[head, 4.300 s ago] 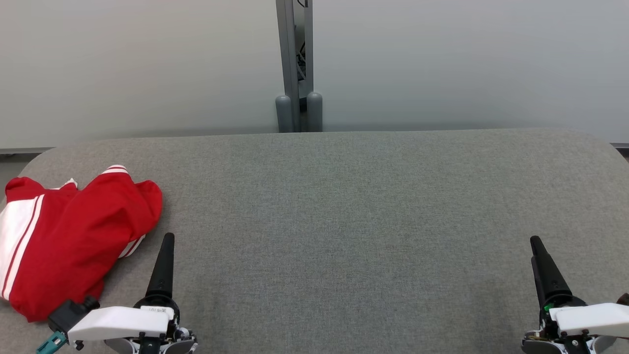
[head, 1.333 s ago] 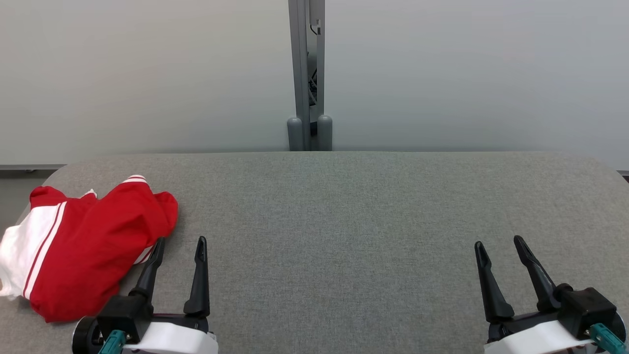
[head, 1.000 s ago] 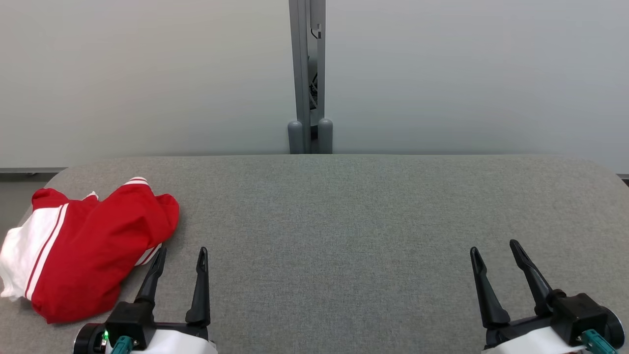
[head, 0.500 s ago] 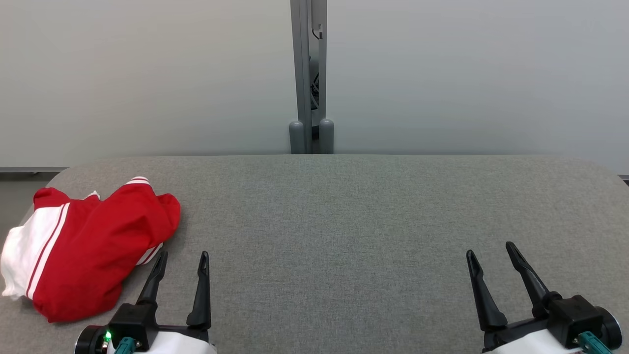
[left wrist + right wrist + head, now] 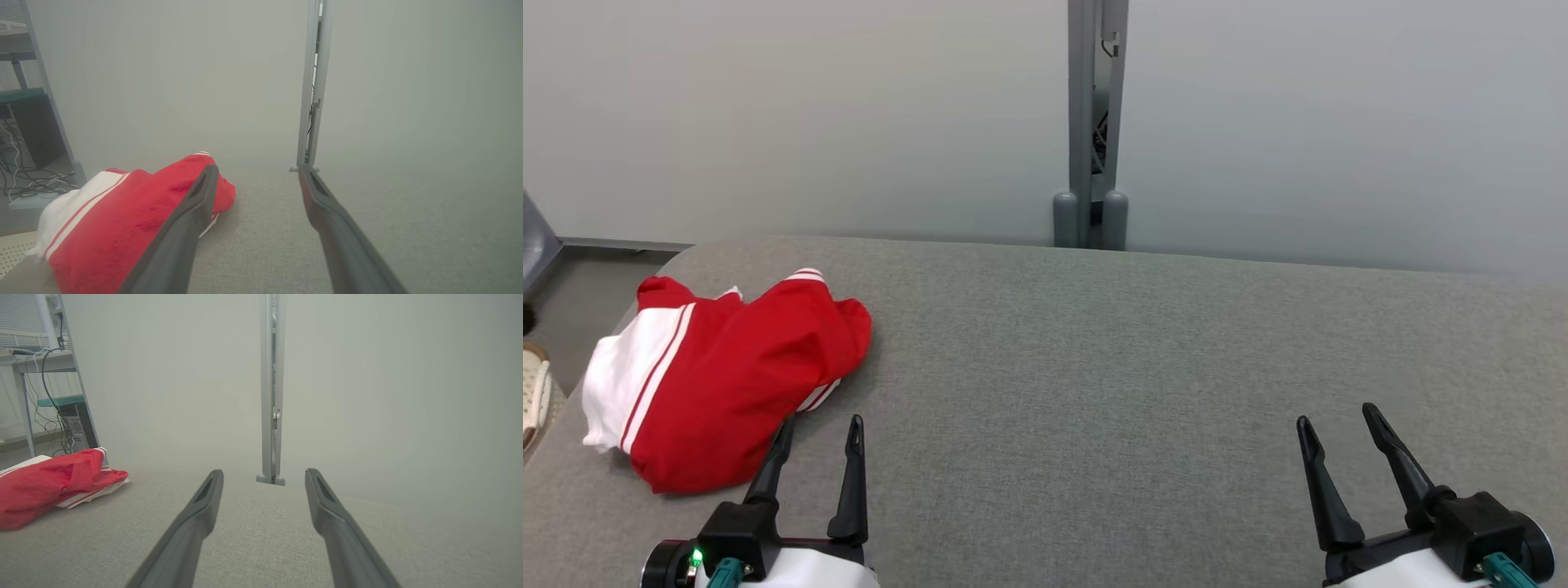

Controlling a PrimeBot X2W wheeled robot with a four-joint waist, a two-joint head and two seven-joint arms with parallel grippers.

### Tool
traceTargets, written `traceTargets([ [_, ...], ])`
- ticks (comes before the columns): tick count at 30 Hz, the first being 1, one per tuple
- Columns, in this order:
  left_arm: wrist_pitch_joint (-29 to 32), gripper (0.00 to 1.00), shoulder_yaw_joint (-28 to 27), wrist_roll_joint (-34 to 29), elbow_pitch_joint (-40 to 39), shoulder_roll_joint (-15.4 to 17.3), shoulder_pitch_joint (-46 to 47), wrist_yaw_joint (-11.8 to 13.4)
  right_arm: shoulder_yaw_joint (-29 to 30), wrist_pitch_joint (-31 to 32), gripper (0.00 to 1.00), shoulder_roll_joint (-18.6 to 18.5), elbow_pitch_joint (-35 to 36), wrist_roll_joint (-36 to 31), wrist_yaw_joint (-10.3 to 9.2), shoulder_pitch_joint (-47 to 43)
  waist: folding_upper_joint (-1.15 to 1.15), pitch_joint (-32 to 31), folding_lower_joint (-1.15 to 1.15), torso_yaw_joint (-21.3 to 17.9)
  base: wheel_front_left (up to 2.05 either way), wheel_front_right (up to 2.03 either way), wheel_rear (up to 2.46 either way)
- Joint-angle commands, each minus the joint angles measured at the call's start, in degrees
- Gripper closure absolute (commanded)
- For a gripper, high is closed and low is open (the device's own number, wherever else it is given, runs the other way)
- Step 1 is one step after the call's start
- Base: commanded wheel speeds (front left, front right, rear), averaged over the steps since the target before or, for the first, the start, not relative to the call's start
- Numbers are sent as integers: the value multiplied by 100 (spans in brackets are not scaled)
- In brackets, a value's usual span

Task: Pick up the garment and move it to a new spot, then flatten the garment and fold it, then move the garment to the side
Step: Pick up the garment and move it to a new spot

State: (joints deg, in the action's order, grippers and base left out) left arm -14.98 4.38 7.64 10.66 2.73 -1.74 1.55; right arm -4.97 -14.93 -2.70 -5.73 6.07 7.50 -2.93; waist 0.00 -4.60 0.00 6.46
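A crumpled red garment with white panels and stripes (image 5: pixel 727 376) lies at the left end of the grey fabric table (image 5: pixel 1143 392). My left gripper (image 5: pixel 821 423) is open at the lower left, its left fingertip just at the garment's near right edge. Along the left wrist view, the garment (image 5: pixel 122 220) sits left of and behind the left finger (image 5: pixel 192 212), with nothing between the fingers. Over bare table at the lower right, my right gripper (image 5: pixel 1338 412) stands open and holds nothing. The right wrist view has the garment (image 5: pixel 53 482) far off to the left.
A grey post with two round feet (image 5: pixel 1090 204) stands behind the table's far edge against pale wall panels. Beyond the table's left end there is floor, a pale perforated object (image 5: pixel 535 400), and a shelf with cables (image 5: pixel 53 412).
The head camera has turned left, so the whole picture shifted right. Over the earlier frames both grippers turned and stayed open. The garment lies as before.
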Motion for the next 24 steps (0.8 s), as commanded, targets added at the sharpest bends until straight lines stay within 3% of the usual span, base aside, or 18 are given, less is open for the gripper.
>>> traceTargets([
  [1, -23, 0, -39, -30, -18, 29, 96, -4, 0, -45, 0, -37, 31, 15, -1, -7, 0, 31, 0, 169, 0, 0, 0],
  [14, -23, 0, -114, -13, -99, 28, 138, 30, -100, -41, 0, -37, 78, 59, -2, 42, 0, 144, 0, 1188, 0, 0, 0],
  [24, -23, 0, -132, 4, -132, 27, 127, 48, -143, -40, 0, -37, 50, 62, -2, 79, 0, 185, 0, 1637, 0, 0, 0],
])
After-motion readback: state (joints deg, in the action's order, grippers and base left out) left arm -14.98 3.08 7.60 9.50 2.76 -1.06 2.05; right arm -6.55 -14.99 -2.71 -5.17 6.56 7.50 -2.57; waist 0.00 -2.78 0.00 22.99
